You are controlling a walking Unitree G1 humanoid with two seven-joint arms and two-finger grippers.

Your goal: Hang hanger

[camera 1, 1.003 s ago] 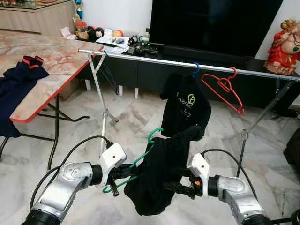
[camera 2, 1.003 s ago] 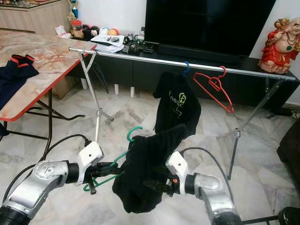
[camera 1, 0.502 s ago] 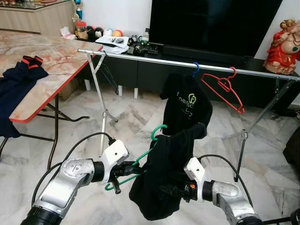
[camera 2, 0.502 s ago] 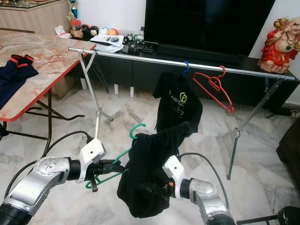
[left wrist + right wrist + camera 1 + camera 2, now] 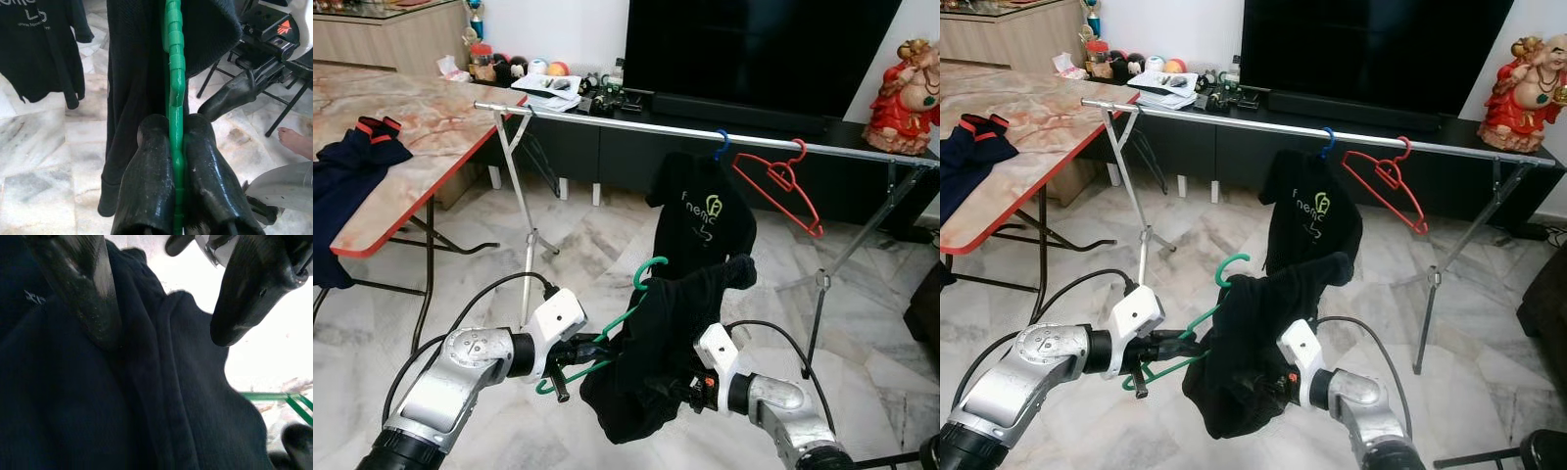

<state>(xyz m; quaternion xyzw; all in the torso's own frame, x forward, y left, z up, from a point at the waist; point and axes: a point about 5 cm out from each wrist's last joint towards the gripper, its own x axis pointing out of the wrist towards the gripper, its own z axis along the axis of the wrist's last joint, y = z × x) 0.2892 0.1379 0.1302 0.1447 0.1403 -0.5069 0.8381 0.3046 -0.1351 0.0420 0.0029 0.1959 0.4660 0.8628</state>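
Observation:
A green hanger [image 5: 651, 270] carries a black garment [image 5: 656, 362] low in front of me. My left gripper [image 5: 572, 356] is shut on the hanger's lower bar [image 5: 175, 73], to the left of the cloth. From the right, my right gripper [image 5: 682, 393] reaches into the garment, open, its fingers [image 5: 78, 289] spread with loose folds of cloth [image 5: 161, 396] lying between them. Beyond stands the metal rail [image 5: 636, 125]. The hanger's hook is well below it.
On the rail hang a black printed T-shirt [image 5: 705, 220] on a blue hanger and a bare red hanger [image 5: 783, 181]. The rack's legs [image 5: 524, 225] stand on marble floor. A folding table [image 5: 421, 127] with a navy garment [image 5: 342, 186] is left. A person's bare foot [image 5: 296, 142] is nearby.
The hanger and garment have risen a little and shifted right. My right gripper has moved lower and further in under the cloth.

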